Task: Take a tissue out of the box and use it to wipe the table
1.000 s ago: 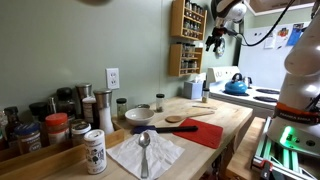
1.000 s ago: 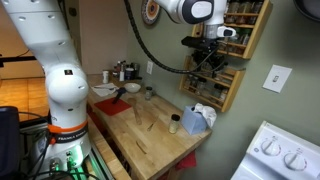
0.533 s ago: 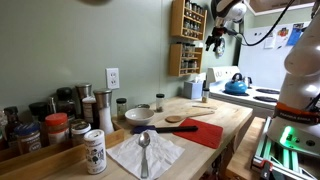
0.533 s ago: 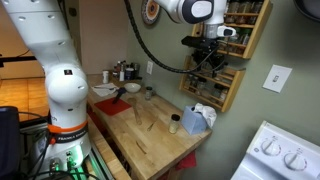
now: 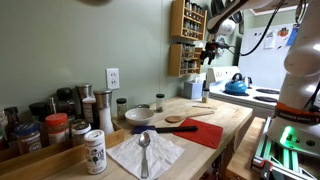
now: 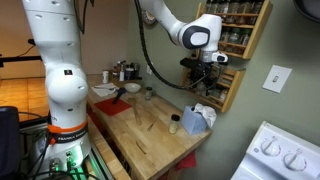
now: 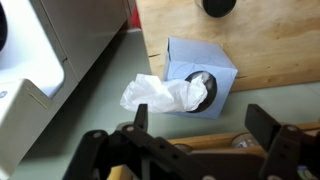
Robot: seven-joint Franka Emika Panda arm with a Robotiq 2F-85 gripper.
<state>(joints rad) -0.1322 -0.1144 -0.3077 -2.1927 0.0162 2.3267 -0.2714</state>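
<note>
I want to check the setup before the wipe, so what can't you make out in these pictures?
Wrist view: the circle pattern on the box shows only faintly; the tissue plugs its opening, hiding what is left inside.
Wrist view: a dark round thing is cut off by the top edge.
In an exterior view, jar labels in the spice rack are too small to read.

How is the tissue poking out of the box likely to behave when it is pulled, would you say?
The tissue looks thin and crumpled, so probably floppy and easily torn. The box looks small and light, so it may slide or lift along with it.
</note>
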